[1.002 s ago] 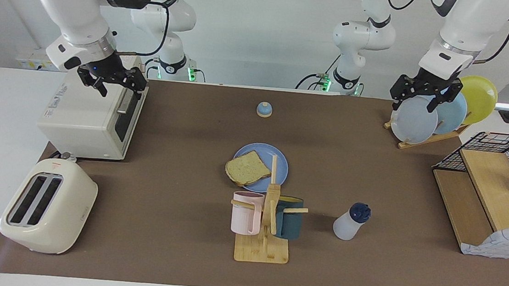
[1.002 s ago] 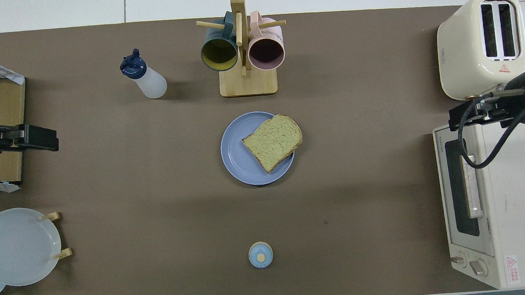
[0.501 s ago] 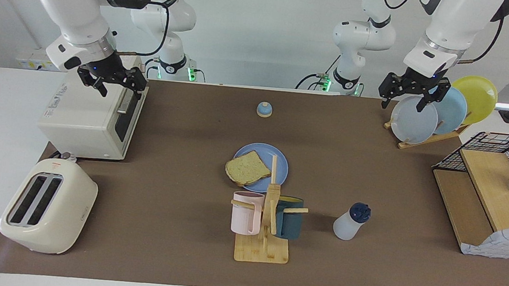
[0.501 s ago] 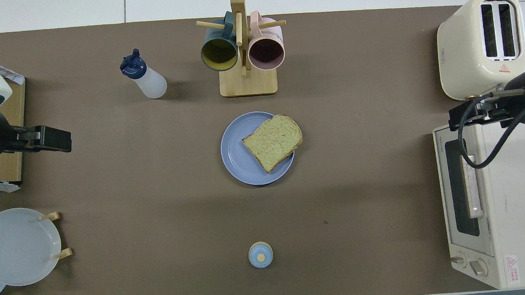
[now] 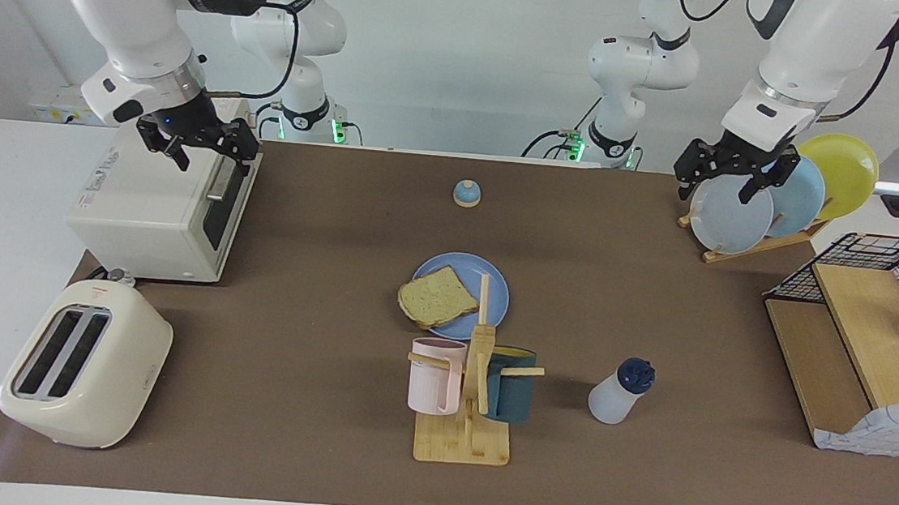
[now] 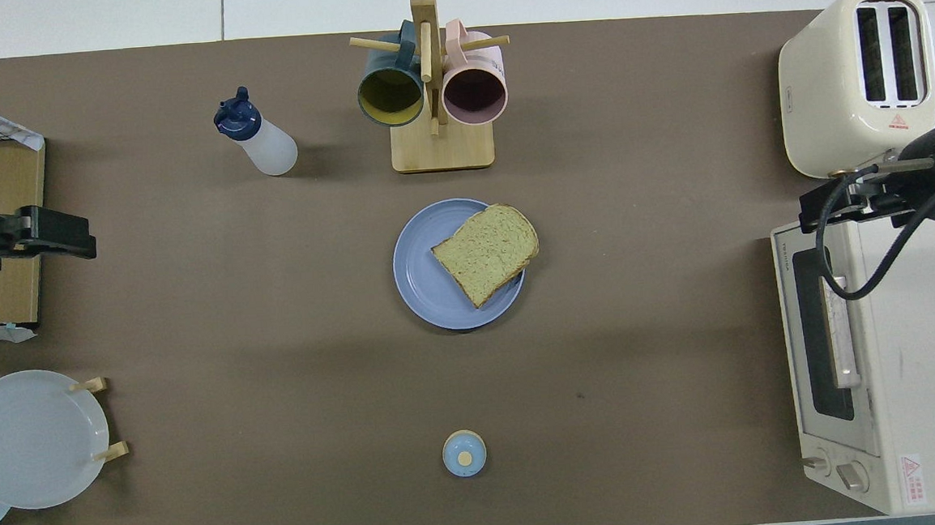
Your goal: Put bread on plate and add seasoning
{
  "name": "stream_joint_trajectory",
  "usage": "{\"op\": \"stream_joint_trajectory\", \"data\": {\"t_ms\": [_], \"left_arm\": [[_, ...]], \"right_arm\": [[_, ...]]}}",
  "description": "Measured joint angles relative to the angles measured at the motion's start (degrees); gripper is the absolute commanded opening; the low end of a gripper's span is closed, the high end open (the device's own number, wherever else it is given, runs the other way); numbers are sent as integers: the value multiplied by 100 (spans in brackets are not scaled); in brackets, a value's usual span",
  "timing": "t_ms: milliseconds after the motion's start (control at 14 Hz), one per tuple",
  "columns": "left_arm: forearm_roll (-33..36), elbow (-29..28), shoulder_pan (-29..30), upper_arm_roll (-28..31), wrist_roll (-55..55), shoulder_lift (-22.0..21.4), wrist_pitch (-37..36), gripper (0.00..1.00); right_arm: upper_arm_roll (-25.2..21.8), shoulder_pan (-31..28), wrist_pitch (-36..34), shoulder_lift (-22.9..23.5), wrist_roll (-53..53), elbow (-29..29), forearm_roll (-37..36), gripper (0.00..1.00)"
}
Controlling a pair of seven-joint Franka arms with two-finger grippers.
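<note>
- Facing view: we see the bread (image 5: 436,297) lying flat on the plate (image 5: 495,285), one crust corner overhanging the rim toward the right arm's end. The seasoning (image 5: 620,392) stands on the brown surface (image 5: 306,403), well apart from the plate, toward the left arm's end and farther from the robots, beside the mug rack (image 5: 467,405).
- The left gripper (image 5: 731,175) hangs by the wooden shelf's edge, fingers spread and empty. The right gripper (image 5: 197,145) waits over the toaster oven (image 5: 152,210), likewise parted and empty.
- Overhead view: we judge the bottle (image 6: 257,137) light, smooth and slightly squeezable; its translucent body below the navy cap suits a hold.
- The slice (image 6: 487,253) looks soft and porous, the plate (image 6: 424,281) hard and glossy.
</note>
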Motion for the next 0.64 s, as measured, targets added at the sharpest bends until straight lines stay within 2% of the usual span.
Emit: {"op": "stream_joint_trajectory", "data": {"t_ms": [143,644], "left_arm": [[-44,25,-5,124,63,-2,8,100],[-47,27,-50,-102,126,-2,17,100]], "right_arm": [[0,0,0,0,0,0,0,100],[0,0,0,0,0,0,0,100]]}}
